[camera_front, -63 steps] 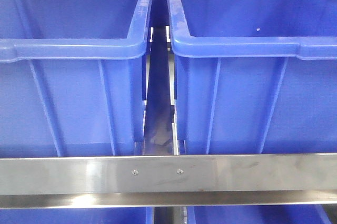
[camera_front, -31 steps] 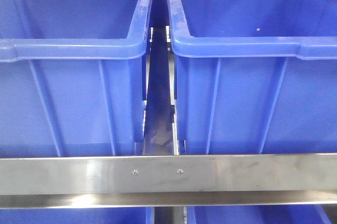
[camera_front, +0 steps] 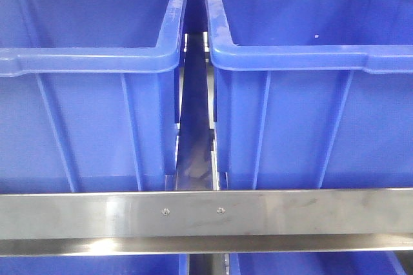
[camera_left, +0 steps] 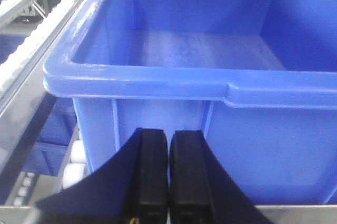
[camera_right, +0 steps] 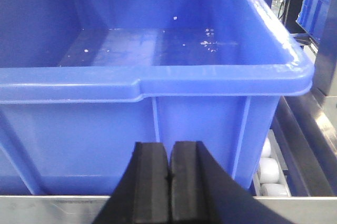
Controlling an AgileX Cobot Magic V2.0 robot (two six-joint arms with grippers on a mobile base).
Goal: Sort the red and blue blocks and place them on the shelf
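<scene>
Two blue bins (camera_front: pixel 90 62) sit side by side on the shelf (camera_front: pixel 206 213). Left gripper (camera_left: pixel 168 150) and right gripper (camera_right: pixel 168 161) are both closed, holding nothing.

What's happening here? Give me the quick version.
Nothing is being handled. Both grippers, left and right, are shut and empty, each facing a large blue bin, the left bin and the right bin, on the steel shelf. Both bins look empty apart from white specks in the right one. No red or blue block is visible.
</scene>
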